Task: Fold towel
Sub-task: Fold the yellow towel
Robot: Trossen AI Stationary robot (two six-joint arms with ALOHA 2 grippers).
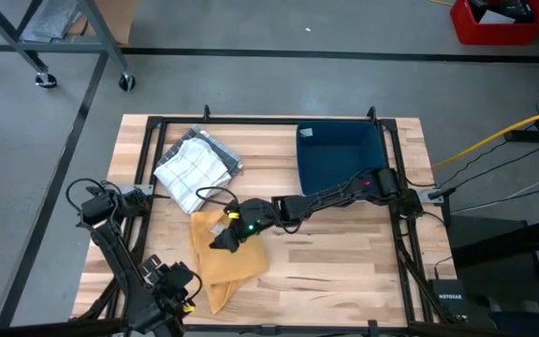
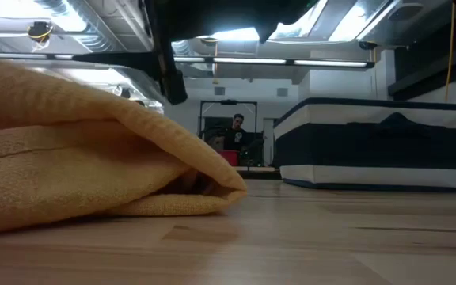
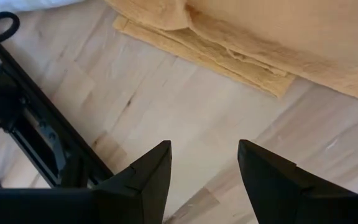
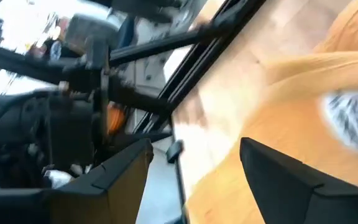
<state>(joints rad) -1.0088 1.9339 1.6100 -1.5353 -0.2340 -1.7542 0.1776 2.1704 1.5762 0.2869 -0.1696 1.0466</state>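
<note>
The soft mustard-yellow cloth towel [image 1: 225, 255] lies partly folded on the wooden worktop [image 1: 344, 262]; limp and light, it is best pinched at a corner. The right hand [image 1: 225, 240] hovers over it, open and empty, while the left hand [image 3: 204, 168] waits nearby, open and empty.

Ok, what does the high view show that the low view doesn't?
Only the high view shows the checked white towel, the blue bin's open inside, the left gripper open at the table's near-left corner, and the right gripper open over the yellow towel. Only the low view shows the towel's folded layers edge-on and a person in the room behind. Both show the yellow towel, the bin and the wooden table.
</note>
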